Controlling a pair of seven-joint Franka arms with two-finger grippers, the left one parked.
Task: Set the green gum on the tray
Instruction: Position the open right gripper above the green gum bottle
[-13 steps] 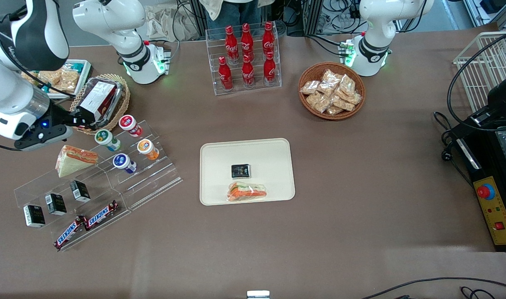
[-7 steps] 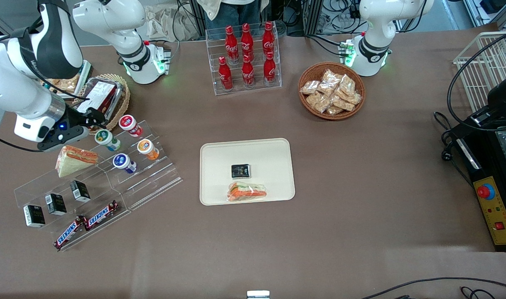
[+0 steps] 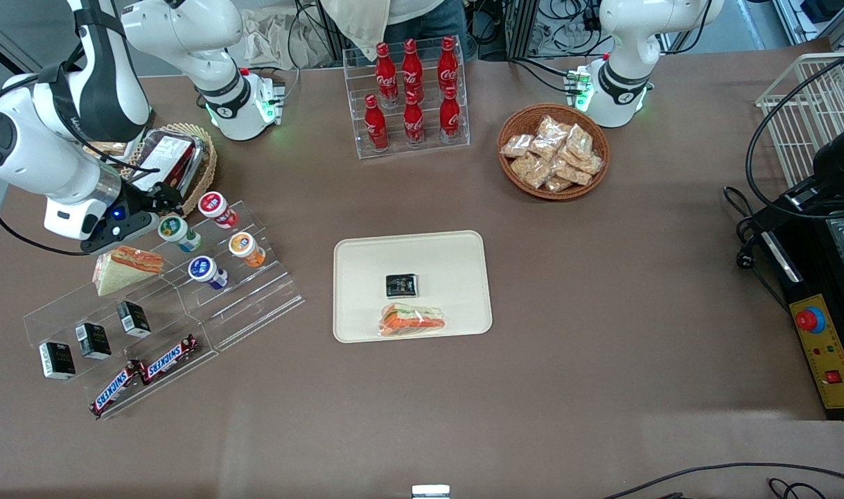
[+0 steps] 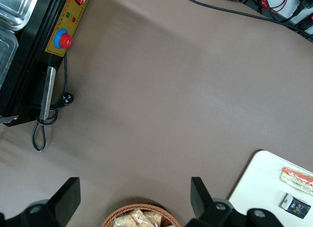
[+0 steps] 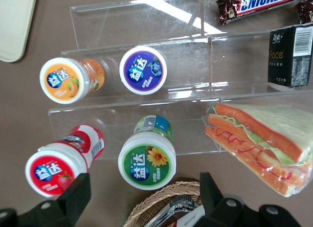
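Note:
The green gum [image 3: 176,231] stands on the top step of the clear acrylic rack [image 3: 165,298], its green-ringed white lid up; it also shows in the right wrist view [image 5: 147,158]. My right gripper [image 3: 164,199] is open and empty. It hangs above the rack's top edge, just farther from the front camera than the green gum, between the gum and a wicker basket. The cream tray [image 3: 463,256] lies mid-table, toward the parked arm from the rack, and holds a small black packet [image 3: 401,285] and a wrapped sandwich [image 3: 411,320].
The rack also holds red-lidded [image 5: 62,162], orange-lidded [image 5: 68,80] and blue-lidded [image 5: 143,70] bottles, a sandwich wedge [image 5: 261,139], black boxes and Snickers bars [image 3: 145,371]. A wicker basket [image 3: 204,163] with a packaged box sits just farther back. Cola bottle rack [image 3: 411,90] and snack basket [image 3: 554,151] stand farther off.
My right gripper has moved toward the green gum, mostly downward, staying near the rack's top edge. None of the objects has moved.

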